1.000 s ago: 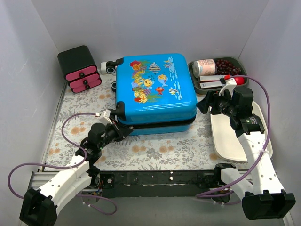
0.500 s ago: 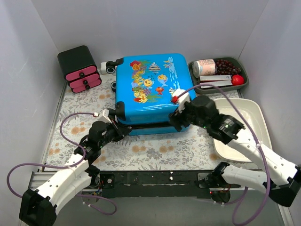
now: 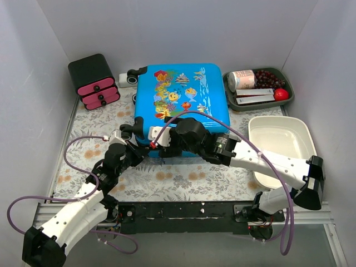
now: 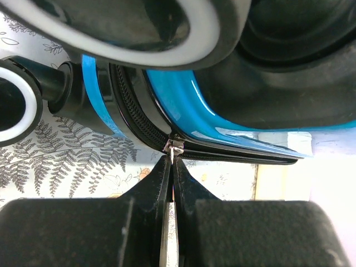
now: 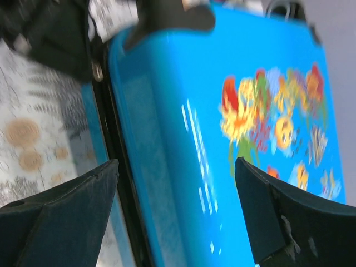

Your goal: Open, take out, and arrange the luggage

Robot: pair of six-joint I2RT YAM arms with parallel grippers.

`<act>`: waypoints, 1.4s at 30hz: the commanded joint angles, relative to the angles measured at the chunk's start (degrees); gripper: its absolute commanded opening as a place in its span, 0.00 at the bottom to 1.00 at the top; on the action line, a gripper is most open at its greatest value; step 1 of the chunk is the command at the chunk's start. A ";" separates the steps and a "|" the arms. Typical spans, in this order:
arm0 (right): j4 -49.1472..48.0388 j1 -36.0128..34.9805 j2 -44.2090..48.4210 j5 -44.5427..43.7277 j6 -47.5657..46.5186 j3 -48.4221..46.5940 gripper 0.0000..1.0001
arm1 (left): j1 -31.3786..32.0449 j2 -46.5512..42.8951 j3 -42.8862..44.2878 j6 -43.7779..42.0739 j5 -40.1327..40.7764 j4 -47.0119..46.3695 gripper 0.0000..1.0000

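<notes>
Floral tablecloth point(image 3: 183, 178) carries one luggage point(image 3: 181, 94); left gripper point(image 4: 171, 167) pinches, seemingly, its zipper pull point(image 4: 176, 149); right gripper point(image 5: 175, 167) spread wide.

The floral-patterned counter point(image 3: 183, 179) carries a blue suitcase point(image 3: 181, 103) lying printed face up at centre rear, a black box point(image 3: 93, 78) with pink drawers at the rear left corner, a dark green tray point(image 3: 227, 89) at rear right, and a white tub point(image 3: 278, 147) just in front of that tray.
</notes>
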State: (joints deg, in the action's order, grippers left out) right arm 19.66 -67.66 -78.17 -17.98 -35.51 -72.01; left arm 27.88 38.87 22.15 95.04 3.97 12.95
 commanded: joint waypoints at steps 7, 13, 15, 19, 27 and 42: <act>4.84 -0.46 -18.49 23.33 -7.38 -26.57 0.89 | -0.98 -2.05 -5.19 0.58 -0.01 -1.87 0.00; 10.40 -0.46 -30.36 22.90 -9.58 -39.95 0.90 | -0.98 -4.68 -8.87 2.69 -3.43 -7.14 0.00; 10.75 -0.37 -33.61 22.64 -9.76 -43.47 0.91 | -0.98 -5.91 -10.11 3.65 -3.88 -9.08 0.00; 11.37 0.33 -39.58 19.84 -9.85 -48.92 0.91 | -0.98 -7.32 -10.55 4.62 -3.88 -9.08 0.00; 15.92 0.60 -47.59 12.09 -13.71 -57.45 0.95 | -0.98 -8.11 -12.22 5.85 -6.16 -9.96 0.00; 7.76 1.21 -52.87 8.05 -11.86 -57.72 0.88 | -0.98 -7.49 -13.19 4.97 -7.04 -12.60 0.00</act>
State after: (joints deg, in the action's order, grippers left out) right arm 32.86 -66.43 -128.46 -7.75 -46.94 -127.11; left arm 26.74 30.52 9.32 101.84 -1.06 -2.68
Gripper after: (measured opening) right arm 0.934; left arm 0.015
